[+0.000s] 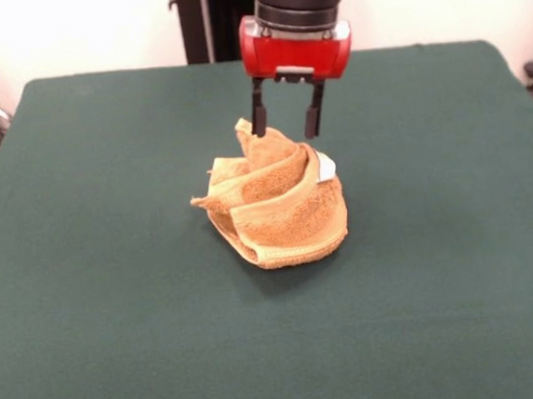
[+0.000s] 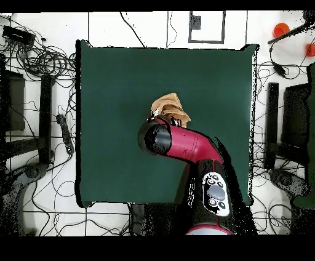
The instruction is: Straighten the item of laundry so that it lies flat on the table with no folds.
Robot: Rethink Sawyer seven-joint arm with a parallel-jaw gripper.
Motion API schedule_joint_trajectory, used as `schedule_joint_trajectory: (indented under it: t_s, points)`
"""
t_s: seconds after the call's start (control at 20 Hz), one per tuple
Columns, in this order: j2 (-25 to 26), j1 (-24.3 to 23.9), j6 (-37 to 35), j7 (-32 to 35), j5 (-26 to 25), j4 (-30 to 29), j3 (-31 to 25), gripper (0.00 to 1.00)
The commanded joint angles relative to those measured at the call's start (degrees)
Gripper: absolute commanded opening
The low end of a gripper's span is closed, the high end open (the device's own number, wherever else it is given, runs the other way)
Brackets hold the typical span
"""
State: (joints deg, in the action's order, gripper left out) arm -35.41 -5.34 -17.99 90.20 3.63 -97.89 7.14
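on the table (image 1: 86,271), one crumpled towel (image 1: 282,212) beneath two spread fingers (image 1: 260,121).

The towel (image 1: 281,207) is rough, looped terry cloth, matt, with smoother woven border bands. The worktop (image 1: 114,269) has a matt, felt-like cloth surface. The gripper (image 1: 285,121) housing looks like glossy, smooth red plastic.

No legible text, labels or numbers anywhere.
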Motion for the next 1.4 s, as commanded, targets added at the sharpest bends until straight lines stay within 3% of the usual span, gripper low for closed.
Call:
schedule_joint_trajectory:
  t_s: [0.05,1.4]
  points:
    - [1.27,1.35,-6.79,10.67,2.45,-0.19,-3.48,1.0]
    - [4.85,0.59,-1.97,10.3,1.22,1.63,-2.66,1.0]
